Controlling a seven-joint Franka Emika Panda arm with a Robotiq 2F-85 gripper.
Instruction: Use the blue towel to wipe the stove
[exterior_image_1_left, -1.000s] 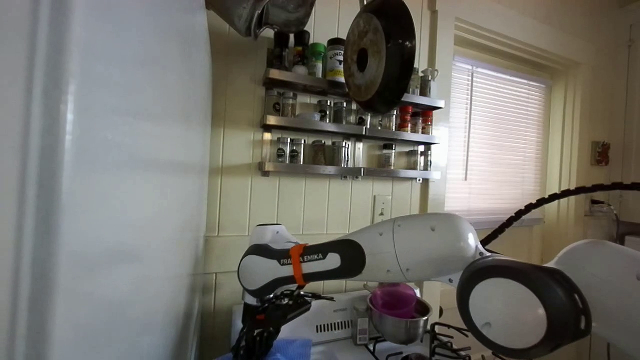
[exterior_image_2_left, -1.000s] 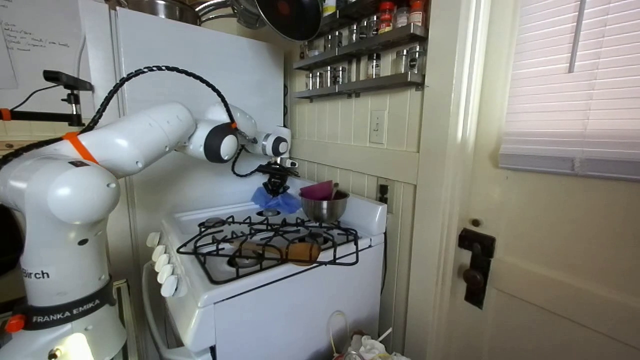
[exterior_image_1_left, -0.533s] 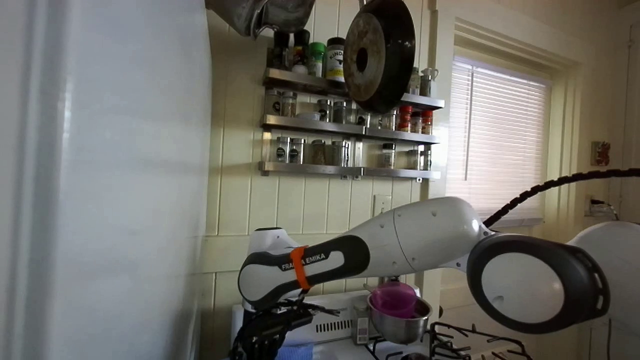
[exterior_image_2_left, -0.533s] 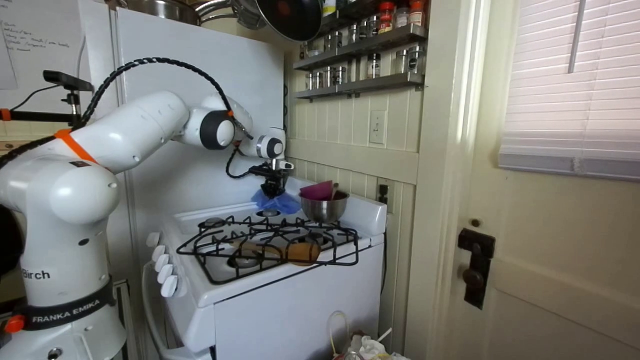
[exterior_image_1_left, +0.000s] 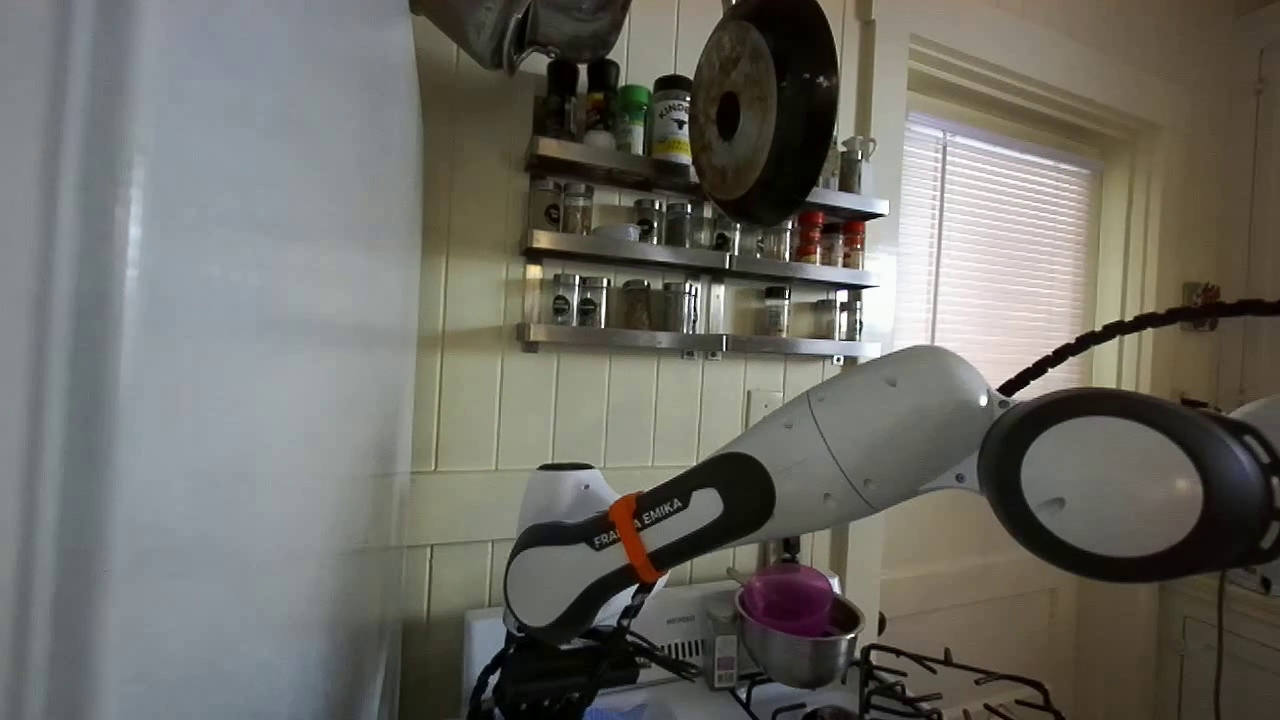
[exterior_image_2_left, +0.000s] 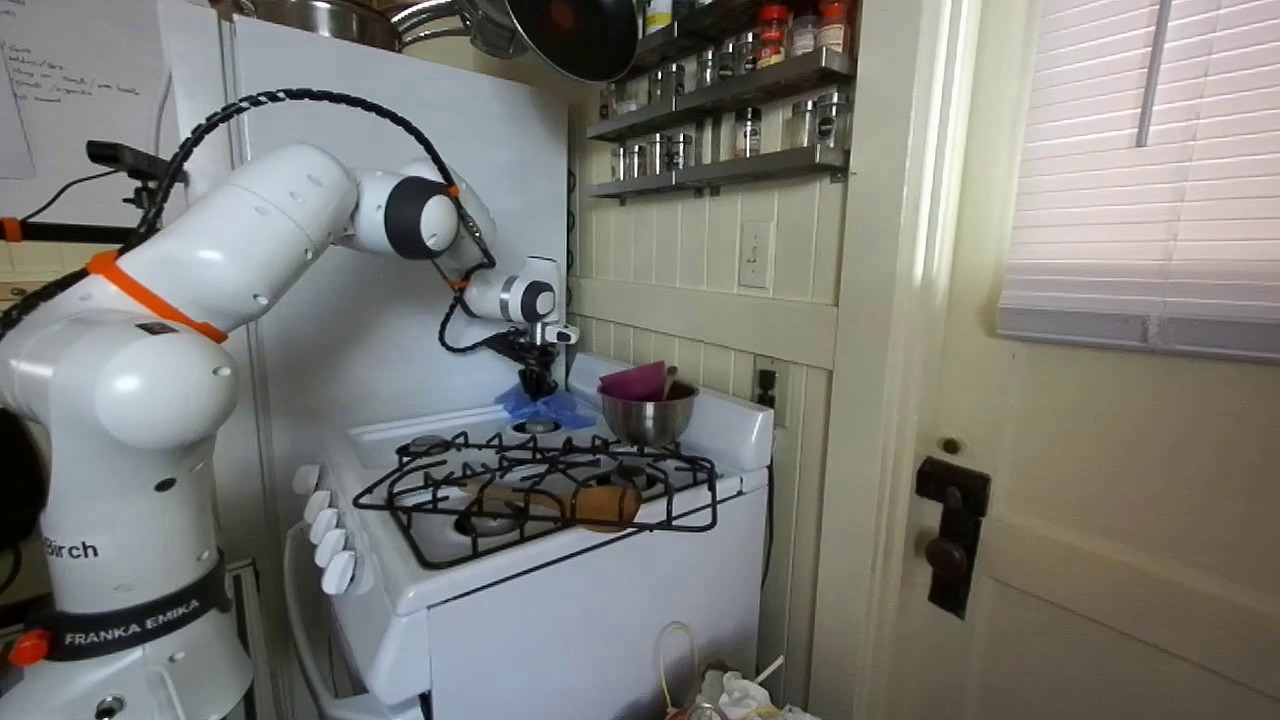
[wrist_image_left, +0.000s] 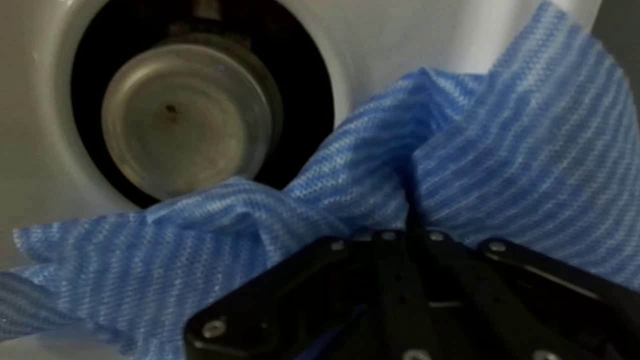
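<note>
A striped blue towel (wrist_image_left: 525, 160) lies bunched at the back corner of the white stove (exterior_image_2_left: 600, 600), beside the fridge. Its folds gather at my gripper (wrist_image_left: 412, 231), whose fingers are shut with the cloth pinched at their tips. Part of the towel covers the edge of a round burner (wrist_image_left: 175, 120) in the wrist view. In an exterior view the gripper (exterior_image_2_left: 538, 388) points down into the towel (exterior_image_2_left: 568, 410), low over the stove top. Only a scrap of the towel (exterior_image_1_left: 615, 712) shows at the bottom edge of an exterior view, where the fingertips are out of frame.
A steel bowl (exterior_image_2_left: 648, 425) holding a purple-pink pot (exterior_image_2_left: 635, 382) stands right of the towel. Dark wire grates (exterior_image_2_left: 540, 470) and a wooden utensil (exterior_image_2_left: 605, 508) lie on the stove's nearer part. The tall white fridge (exterior_image_2_left: 400, 180) rises behind the arm. A pan (exterior_image_2_left: 575, 35) hangs above.
The arm's elbow has risen and the arm has drawn back towards its base. The gripper has come slightly away from the back panel, and the towel has shifted a little with it.
</note>
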